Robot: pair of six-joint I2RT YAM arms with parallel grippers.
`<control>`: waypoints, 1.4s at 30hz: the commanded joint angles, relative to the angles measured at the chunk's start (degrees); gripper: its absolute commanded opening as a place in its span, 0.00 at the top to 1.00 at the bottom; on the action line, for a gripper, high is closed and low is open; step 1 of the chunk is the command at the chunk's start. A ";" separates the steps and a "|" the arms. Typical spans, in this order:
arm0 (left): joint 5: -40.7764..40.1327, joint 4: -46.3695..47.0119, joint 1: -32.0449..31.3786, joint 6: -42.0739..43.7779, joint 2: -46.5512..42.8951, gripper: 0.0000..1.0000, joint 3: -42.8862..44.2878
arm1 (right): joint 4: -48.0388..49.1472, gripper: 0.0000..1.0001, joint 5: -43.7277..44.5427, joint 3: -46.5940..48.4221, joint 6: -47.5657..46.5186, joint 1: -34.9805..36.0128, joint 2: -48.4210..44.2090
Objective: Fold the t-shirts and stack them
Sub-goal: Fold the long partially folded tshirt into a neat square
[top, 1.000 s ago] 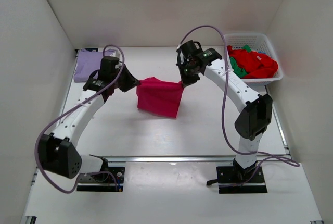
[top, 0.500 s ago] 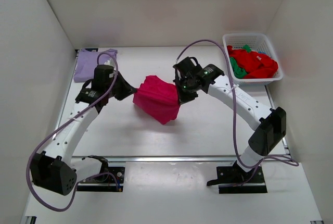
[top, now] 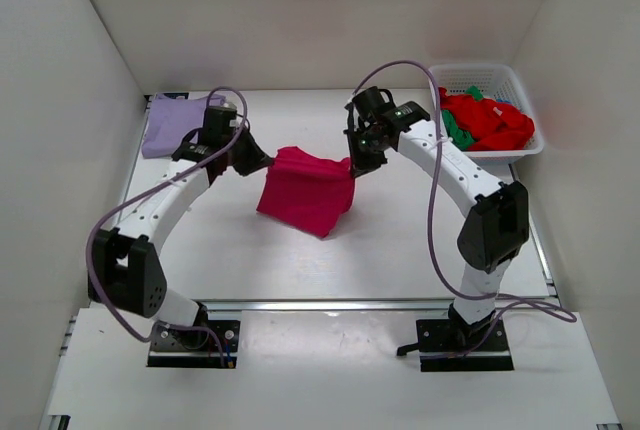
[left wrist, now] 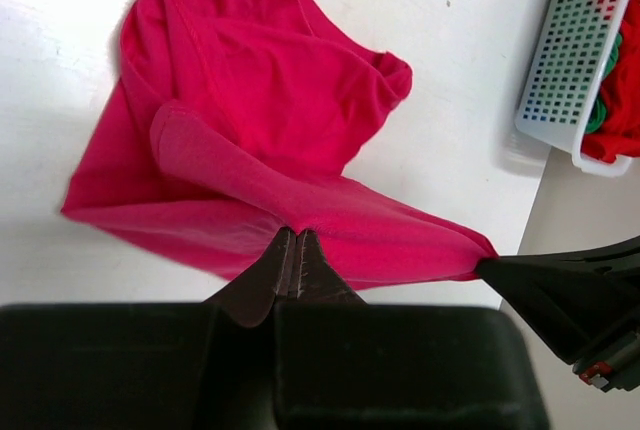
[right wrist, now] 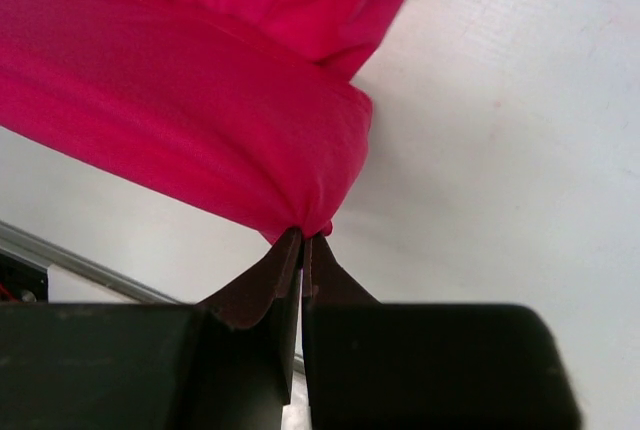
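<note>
The magenta-pink t-shirt (top: 305, 190) hangs stretched between my two grippers above the middle of the table, its lower part draping down to the surface. My left gripper (top: 268, 161) is shut on its left top edge (left wrist: 296, 232). My right gripper (top: 350, 165) is shut on its right top corner (right wrist: 303, 236). The shirt partly fills the left wrist view (left wrist: 260, 140) and the right wrist view (right wrist: 190, 100). A pale lavender t-shirt (top: 172, 122) lies folded at the far left corner. Red t-shirts (top: 490, 120) and a green one (top: 455, 132) lie in the basket.
The white lattice basket (top: 520, 85) stands at the far right against the wall, also in the left wrist view (left wrist: 565, 60). White walls close the table on three sides. A metal rail (top: 330, 303) runs along the near edge.
Both grippers swung toward the near side with the shirt, then back toward the far side. The shirt now hangs spread again, a little nearer than one second ago.
</note>
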 commanded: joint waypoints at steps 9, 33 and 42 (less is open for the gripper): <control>-0.91 7.96 1.00 0.37 14.97 1.00 13.19 | -1.54 1.00 -2.35 15.61 -5.63 -6.56 13.42; -2.75 11.91 1.79 -0.15 33.71 1.00 24.73 | 1.79 1.00 -3.41 34.18 -6.87 -10.62 34.27; -2.05 19.20 3.55 -2.34 27.64 1.00 13.74 | 5.66 1.00 -0.42 36.19 -8.36 -8.86 33.39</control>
